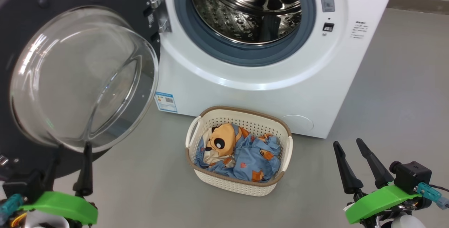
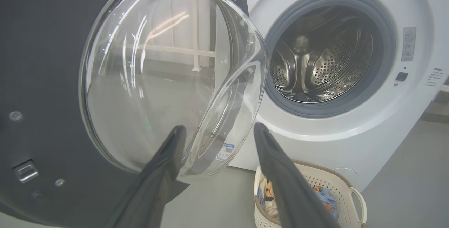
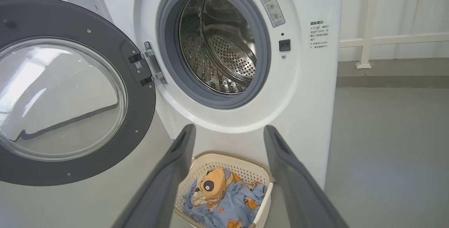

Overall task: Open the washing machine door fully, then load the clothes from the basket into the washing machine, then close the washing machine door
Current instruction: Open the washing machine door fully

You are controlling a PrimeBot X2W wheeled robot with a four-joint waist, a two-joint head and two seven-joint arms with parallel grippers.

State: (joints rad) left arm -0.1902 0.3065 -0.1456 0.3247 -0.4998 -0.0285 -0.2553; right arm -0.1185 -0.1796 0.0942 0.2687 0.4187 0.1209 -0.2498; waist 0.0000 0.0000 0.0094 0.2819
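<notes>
Grey floor (image 1: 386, 98) was bare around the work area, with a pale wall and rail behind in the right wrist view. The washing machine (image 1: 266, 91) stood with its steel drum (image 1: 245, 7) exposed. The washing machine door (image 1: 21, 17) stood swung wide on its hinge (image 1: 159, 8) at the robot's left. The basket (image 1: 242, 186) sat on the floor just in front of the machine, below the opening, with the clothes (image 1: 245, 154) bunched inside it.

Left gripper (image 1: 73, 146): fingers spread, nothing between them, tips close under the door's glass bowl (image 1: 80, 77). Contact with the glass could not be confirmed. Right gripper (image 1: 348, 142): fingers spread and empty, to the right of the basket and apart from it.

Risks noted, as judgement:
- A careless swing of the left arm toward the basket could strike the bowl and send the door back across the opening
- The basket looked light, so a pull on tangled cloth could drag or tip it
- Long fingertips could snag in the perforated wall
- A partial grasp could leave a garment trailing over the grey gasket (image 1: 245, 56), where the door would trap it on closing
</notes>
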